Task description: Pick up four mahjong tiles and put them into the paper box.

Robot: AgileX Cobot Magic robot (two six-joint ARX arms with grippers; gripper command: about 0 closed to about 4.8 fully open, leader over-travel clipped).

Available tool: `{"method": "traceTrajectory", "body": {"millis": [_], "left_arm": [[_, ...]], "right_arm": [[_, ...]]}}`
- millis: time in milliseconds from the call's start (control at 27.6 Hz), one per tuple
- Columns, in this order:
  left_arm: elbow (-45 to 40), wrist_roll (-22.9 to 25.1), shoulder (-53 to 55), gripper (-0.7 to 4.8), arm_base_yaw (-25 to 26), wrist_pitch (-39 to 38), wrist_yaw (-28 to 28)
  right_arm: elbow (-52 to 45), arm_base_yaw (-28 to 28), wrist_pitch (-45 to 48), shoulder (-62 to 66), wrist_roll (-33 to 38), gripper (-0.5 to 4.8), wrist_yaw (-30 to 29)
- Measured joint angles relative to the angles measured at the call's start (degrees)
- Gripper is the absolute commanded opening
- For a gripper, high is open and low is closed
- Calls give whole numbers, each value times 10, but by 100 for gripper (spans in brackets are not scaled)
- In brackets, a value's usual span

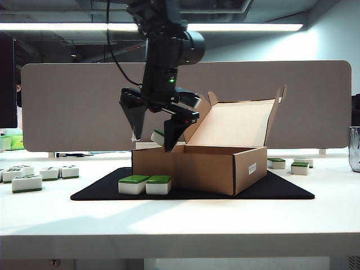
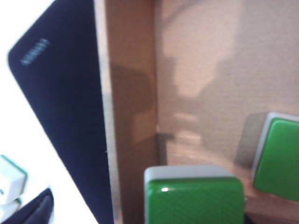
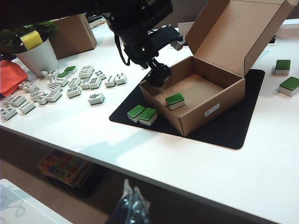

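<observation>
Two mahjong tiles lie green side up on the black mat, touching the paper box, below the left pincer. That pincer hangs over the box's near corner, released, fingers spread, a tile loose between them. Another tile rests inside the box. The right pincer sits high off the table; its state is unclear.

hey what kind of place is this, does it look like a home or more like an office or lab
Probably an office or lab: white desk with a grey partition, strip lights overhead, and the left gripper open over a box on a black mat.
</observation>
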Motion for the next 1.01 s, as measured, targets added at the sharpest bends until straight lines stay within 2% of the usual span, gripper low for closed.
{"method": "traceTrajectory", "body": {"millis": [181, 398, 652, 833, 1014], "left_arm": [[0, 0, 0, 449, 20, 4, 32], [0, 0, 1, 449, 49, 12, 119], [0, 0, 19, 449, 61, 14, 190], [0, 0, 38, 448, 62, 13, 187], [0, 0, 41, 448, 65, 14, 137]], "right_arm": [[0, 0, 0, 0, 0, -1, 0], [0, 0, 0, 0, 0, -1, 0], [0, 0, 0, 0, 0, -1, 1], [0, 0, 0, 0, 0, -1, 0], [0, 0, 0, 0, 0, -1, 1]]}}
